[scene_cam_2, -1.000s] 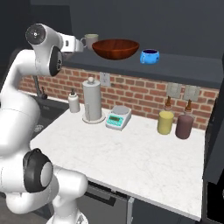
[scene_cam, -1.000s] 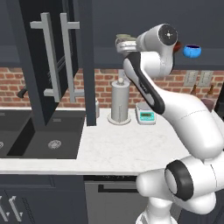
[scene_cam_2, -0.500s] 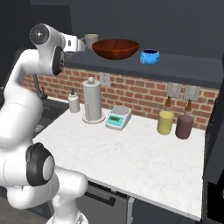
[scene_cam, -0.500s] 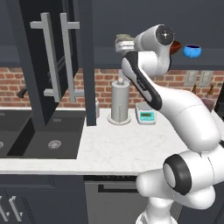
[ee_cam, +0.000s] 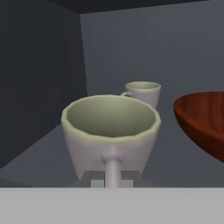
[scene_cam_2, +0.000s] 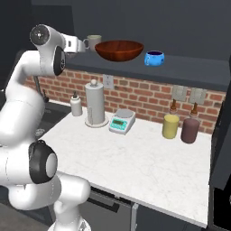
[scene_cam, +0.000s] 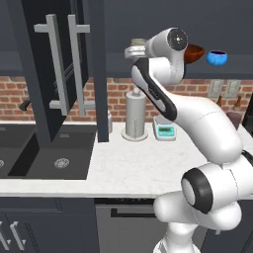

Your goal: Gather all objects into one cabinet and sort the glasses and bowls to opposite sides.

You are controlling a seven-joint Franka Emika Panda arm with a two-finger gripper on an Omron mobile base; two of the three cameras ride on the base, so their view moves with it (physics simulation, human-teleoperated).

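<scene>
From the left base view I read the white arm raised to the open dark charcoal upper wall cabinet (scene_cam: 59,74), whose door with long silver bar handles stands swung out on the left; the small bright blue bowl (scene_cam: 217,57) sits on the shelf at the right, and the wide reddish-brown bowl (scene_cam: 193,51) shows partly behind the arm's wrist. From the right base view I read the gripper (scene_cam_2: 81,44) at shelf height beside a pale beige-green mug (scene_cam_2: 94,42), with the brown bowl next and the blue bowl farther right; below, the paper-towel holder (scene_cam_2: 94,104) and kitchen scale (scene_cam_2: 122,122) stand on the white counter (scene_cam_2: 135,158). From the hand view I read the jaws clamped together on the loop handle of the near pale mug (ee_cam: 110,131), which appears to be held up off the shelf floor; the second mug stands behind it, apart, and the brown bowl's rim is just to the side. I judge gathering complete and sorting nearly done: mugs left, bowls right; release remains. Room is limited by the cabinet's side wall and the bowl; open space lies straight back.
</scene>
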